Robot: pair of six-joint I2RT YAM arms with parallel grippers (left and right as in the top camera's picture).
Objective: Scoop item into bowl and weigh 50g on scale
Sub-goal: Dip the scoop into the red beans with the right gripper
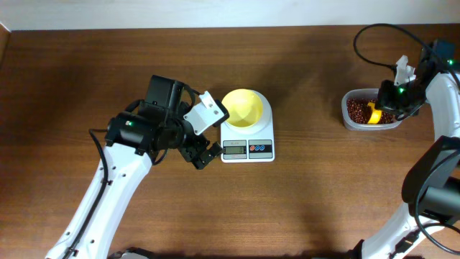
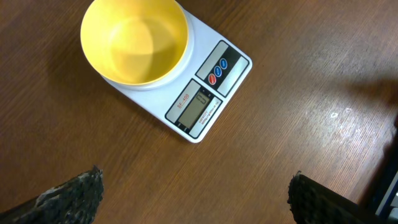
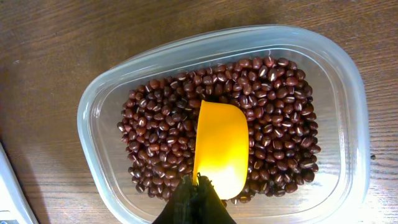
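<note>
An empty pale yellow bowl (image 1: 242, 108) (image 2: 134, 40) stands on the white scale (image 1: 248, 149) (image 2: 214, 93). My left gripper (image 1: 203, 153) (image 2: 196, 205) hangs open just left of the scale's front, over bare wood, holding nothing. At the far right, the reddish-brown beans (image 1: 356, 109) (image 3: 155, 137) fill a clear plastic container (image 1: 346, 119) (image 3: 93, 112). My right gripper (image 1: 388, 101) (image 3: 199, 190) is shut on the handle of a yellow scoop (image 1: 373, 114) (image 3: 221, 149), whose cup lies among the beans. No beans show on the scoop's yellow surface.
A black cable (image 1: 366, 36) loops over the table behind the container. The right arm (image 1: 431, 173) runs along the table's right edge. The left arm (image 1: 108, 187) crosses the front left. Brown wood lies between the scale and the container.
</note>
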